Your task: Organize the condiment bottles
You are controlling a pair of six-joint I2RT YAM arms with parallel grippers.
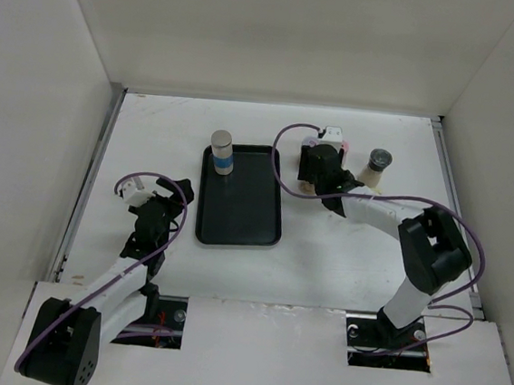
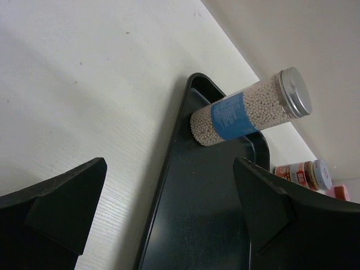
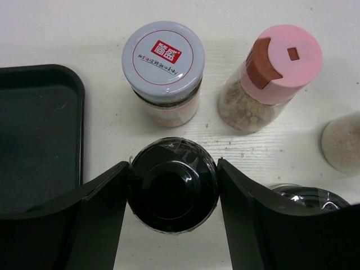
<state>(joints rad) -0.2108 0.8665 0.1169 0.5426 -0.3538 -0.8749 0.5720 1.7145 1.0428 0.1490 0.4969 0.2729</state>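
Step in hand: moving the black-capped bottle (image 3: 173, 194) from the loose cluster to the tray (image 1: 236, 218), as I judge it
Right gripper (image 3: 173, 164): its two fingers sit flush against opposite sides of the black cap with no gap showing, so it reads as clamped on that bottle, which stands on the tabletop (image 1: 342, 255)
Left gripper (image 2: 170, 164): fingers spread wide with nothing between them, hanging beside the tray's left edge
Bottle axis: upright, long axis vertical, taken at the cap from above
Key relation: the tray lies to the left of the gripped bottle, its right rim near the left finger; the right arm is plainly the nearer one
Neighbours: the pale-lidded bottle (image 3: 163, 56) stands just beyond the gripped one, the pink-capped bottle (image 3: 281, 56) beyond and to the right, and a dark-lidded bottle (image 3: 304, 197) just beside the right finger's outer side
Tray load: only the silver-capped bottle (image 1: 222, 151), upright in the far left corner
Open room: the rest of the tray floor is bare, so the near and right parts can take the bottle
Edges: the tray has a raised rim that the bottle's base must clear
Next move calls for: a straight lift before any travel left, since a low sideways sweep could knock the close neighbours or catch the rim
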